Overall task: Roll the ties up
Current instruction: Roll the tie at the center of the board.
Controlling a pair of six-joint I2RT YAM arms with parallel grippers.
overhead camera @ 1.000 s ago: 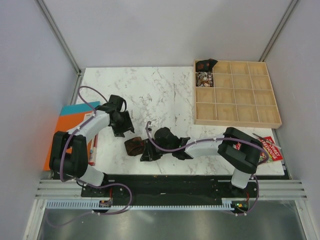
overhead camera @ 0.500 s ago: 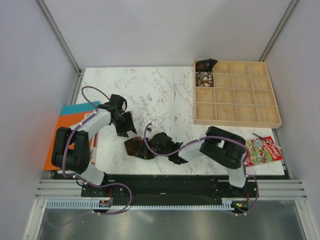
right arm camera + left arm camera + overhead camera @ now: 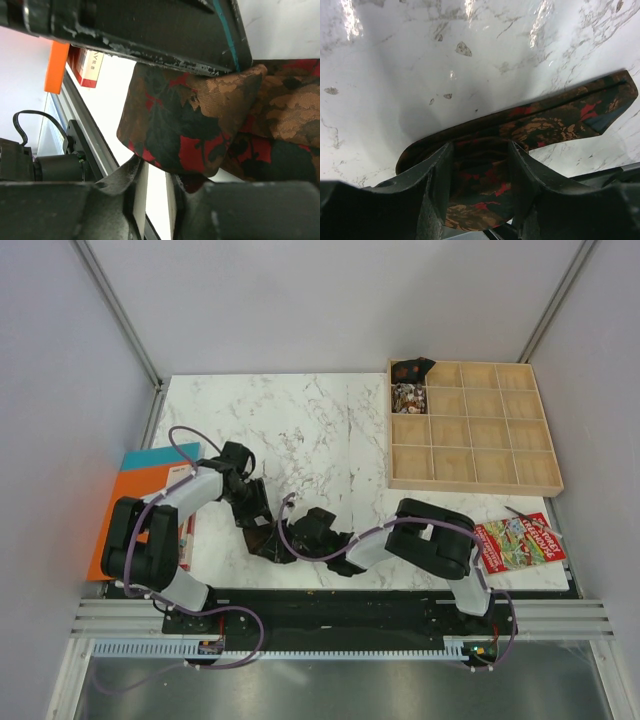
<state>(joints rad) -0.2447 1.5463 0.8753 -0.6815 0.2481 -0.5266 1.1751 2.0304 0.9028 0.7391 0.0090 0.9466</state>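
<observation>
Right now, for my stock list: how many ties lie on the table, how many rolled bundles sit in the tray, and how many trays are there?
brown tie on the table: 1
rolled bundles in tray cells: 2
wooden tray: 1
Total: 4

The tie [image 3: 545,117] is dark brown-black, blotched with bright red and tan in a leafy pattern. The table [image 3: 330,430] is white marble with grey veins. At right, the tray [image 3: 470,488] is pale wood; at left, a folder [image 3: 140,482] is orange.
</observation>
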